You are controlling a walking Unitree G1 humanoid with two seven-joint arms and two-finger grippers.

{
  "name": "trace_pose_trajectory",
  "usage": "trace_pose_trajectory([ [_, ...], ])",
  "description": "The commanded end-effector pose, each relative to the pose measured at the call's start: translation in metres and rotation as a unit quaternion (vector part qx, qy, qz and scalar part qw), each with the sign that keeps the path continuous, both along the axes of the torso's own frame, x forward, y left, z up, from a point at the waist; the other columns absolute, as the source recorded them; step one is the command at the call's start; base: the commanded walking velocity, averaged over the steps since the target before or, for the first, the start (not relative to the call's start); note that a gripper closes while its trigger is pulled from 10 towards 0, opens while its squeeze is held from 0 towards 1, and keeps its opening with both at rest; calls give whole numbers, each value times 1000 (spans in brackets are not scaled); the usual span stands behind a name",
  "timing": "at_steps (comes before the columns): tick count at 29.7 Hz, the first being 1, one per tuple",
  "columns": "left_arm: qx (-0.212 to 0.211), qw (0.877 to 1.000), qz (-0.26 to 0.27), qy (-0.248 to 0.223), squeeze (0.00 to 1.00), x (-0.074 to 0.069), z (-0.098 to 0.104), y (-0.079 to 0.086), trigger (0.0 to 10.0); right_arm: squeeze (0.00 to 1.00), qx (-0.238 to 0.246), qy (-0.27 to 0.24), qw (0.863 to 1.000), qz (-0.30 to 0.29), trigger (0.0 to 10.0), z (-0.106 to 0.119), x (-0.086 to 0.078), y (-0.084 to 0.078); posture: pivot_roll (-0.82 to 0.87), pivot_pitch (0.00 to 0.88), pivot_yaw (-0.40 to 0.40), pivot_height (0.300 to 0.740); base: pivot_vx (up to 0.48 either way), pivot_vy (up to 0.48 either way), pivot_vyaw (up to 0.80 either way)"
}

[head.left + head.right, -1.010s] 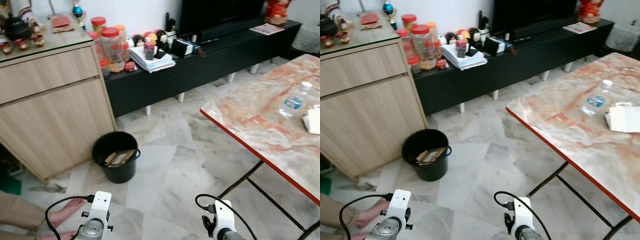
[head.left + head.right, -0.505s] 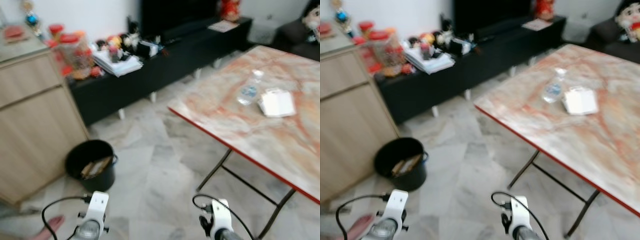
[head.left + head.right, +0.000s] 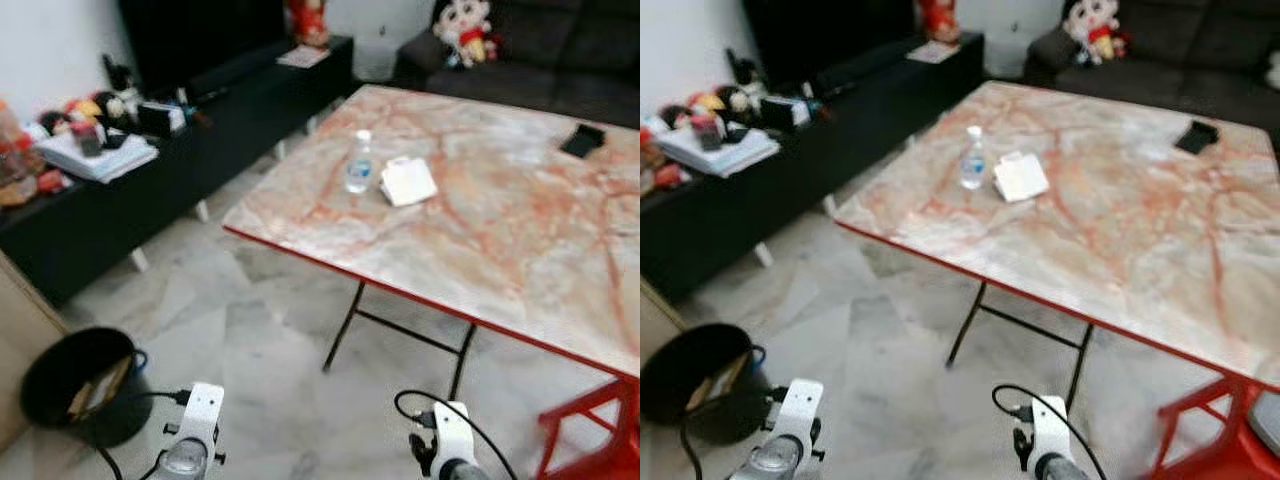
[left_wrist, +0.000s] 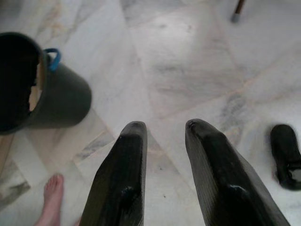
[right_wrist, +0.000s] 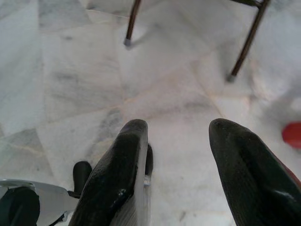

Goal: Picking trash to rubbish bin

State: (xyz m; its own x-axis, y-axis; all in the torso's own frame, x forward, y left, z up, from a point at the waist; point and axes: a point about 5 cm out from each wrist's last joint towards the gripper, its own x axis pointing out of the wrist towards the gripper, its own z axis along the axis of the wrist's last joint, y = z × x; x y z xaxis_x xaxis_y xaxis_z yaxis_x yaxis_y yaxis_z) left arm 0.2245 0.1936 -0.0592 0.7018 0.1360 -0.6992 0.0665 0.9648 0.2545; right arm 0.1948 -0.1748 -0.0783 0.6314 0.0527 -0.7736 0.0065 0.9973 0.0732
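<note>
Marble surface (image 3: 520,210) with red edge carries a clear water bottle (image 3: 358,163) and, just beside it, a white paper packet (image 3: 408,182); a dark phone-like item (image 3: 582,140) lies far off. Black bin (image 3: 80,385) on the floor to the left, cardboard inside. Left gripper (image 4: 164,136) and right gripper (image 5: 178,136) hang high over floor, fingers apart, empty.

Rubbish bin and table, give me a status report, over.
Both end effectors open, empty, high over floor: left, right. Plastic bottle upright beside white packet on marble table. Rubbish bin at robot's left, card inside.
</note>
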Motion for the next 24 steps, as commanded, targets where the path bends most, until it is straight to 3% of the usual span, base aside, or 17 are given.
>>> trace_pose_trajectory([
  [1, -4, 1000, 11, 2, 0, -2, -1, 2, 10000, 0, 1, 1, 1000, -1, 10000, 0, 1, 1, 27, 35, -6, 740, 0, 0, -756],
  [17, -12, 1000, 12, -4, 0, 0, 0, -1, 10000, 0, 2, 0, 1000, -3, 10000, 0, 1, 1, 30, 42, -10, 740, 0, 0, -752],
  [24, -13, 1000, 13, -2, 0, 0, 0, -1, 10000, 0, 5, -6, 1000, -3, 10000, 1, 2, 2, 33, 41, -13, 740, 0, 0, 0],
])
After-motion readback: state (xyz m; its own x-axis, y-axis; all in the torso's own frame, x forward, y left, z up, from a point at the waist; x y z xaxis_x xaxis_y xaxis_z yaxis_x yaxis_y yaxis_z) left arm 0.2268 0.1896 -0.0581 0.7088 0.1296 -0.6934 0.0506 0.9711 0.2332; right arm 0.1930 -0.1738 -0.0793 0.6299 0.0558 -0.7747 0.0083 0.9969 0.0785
